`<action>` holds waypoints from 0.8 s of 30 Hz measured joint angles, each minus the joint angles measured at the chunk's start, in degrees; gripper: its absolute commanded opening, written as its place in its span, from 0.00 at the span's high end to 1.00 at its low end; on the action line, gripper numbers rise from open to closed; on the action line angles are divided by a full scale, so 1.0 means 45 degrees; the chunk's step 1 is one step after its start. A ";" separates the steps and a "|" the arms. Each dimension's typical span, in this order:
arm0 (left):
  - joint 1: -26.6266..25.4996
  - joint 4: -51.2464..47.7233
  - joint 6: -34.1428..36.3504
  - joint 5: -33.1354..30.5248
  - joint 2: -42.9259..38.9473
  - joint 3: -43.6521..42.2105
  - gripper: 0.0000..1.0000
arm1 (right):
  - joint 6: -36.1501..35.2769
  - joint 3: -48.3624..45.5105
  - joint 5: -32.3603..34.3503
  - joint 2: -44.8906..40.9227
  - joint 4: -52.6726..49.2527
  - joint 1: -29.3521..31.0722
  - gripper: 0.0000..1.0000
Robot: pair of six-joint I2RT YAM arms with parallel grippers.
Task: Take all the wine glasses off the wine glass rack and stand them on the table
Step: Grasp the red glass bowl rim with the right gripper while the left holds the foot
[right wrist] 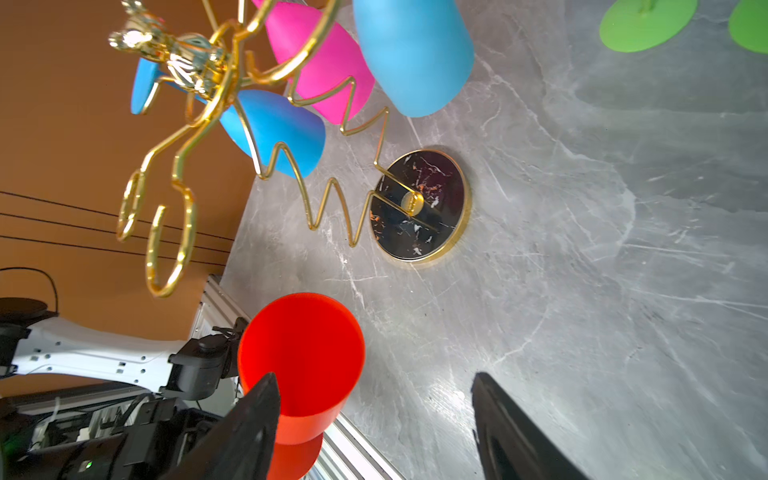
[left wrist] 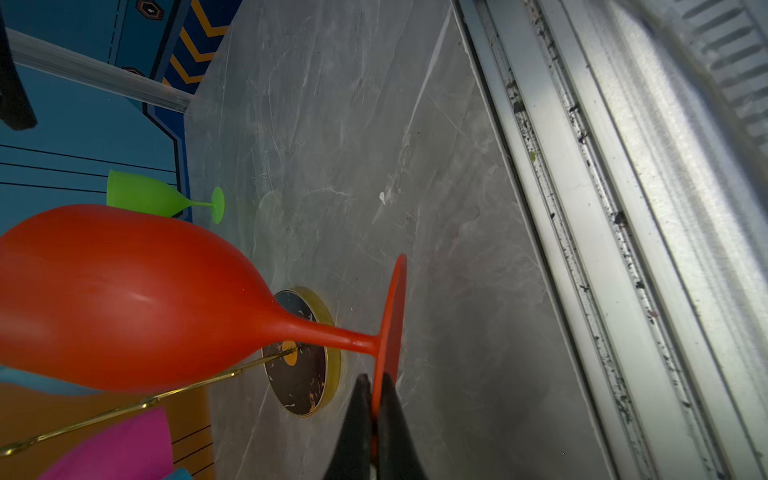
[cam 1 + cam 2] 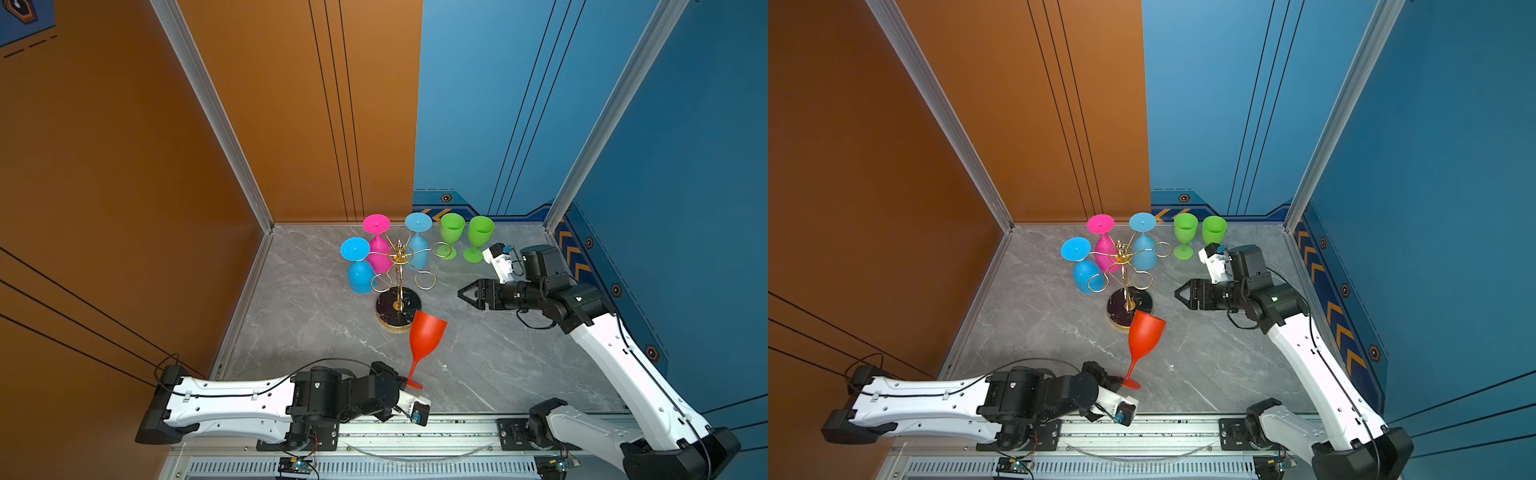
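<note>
The gold wire wine glass rack [image 3: 400, 254] [image 3: 1121, 257] stands mid-table on its round black base [image 1: 419, 205]. Two blue glasses [image 3: 360, 274] and a pink one [image 3: 378, 255] hang upside down from its loops. A red wine glass [image 3: 427, 334] [image 3: 1144, 336] [image 2: 124, 303] is off the rack, in front of the base, tilted with its mouth upward. My left gripper [image 3: 404, 380] [image 3: 1119, 379] [image 2: 375, 380] is shut on the rim of its foot. My right gripper [image 3: 461, 294] [image 3: 1178, 293] [image 1: 374, 376] hangs open and empty to the right of the rack, pointing at it.
Two green glasses [image 3: 452, 230] [image 3: 480, 235] stand upright at the back right, close behind the right wrist. Orange wall [image 3: 124, 187] bounds the left, blue wall [image 3: 685, 166] the right. A metal rail [image 3: 415, 428] runs along the front edge.
</note>
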 measured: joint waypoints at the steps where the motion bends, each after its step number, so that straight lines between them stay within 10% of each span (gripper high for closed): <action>1: -0.0049 -0.0005 0.0287 -0.0253 0.0005 -0.0097 1.00 | 0.0044 0.0039 -0.0219 0.0010 -0.0015 0.0044 0.27; 24: -0.0364 0.0923 0.4789 -0.3186 -0.0874 -0.1083 1.00 | 0.0277 0.0301 -0.1486 0.1389 -0.0709 0.1749 0.42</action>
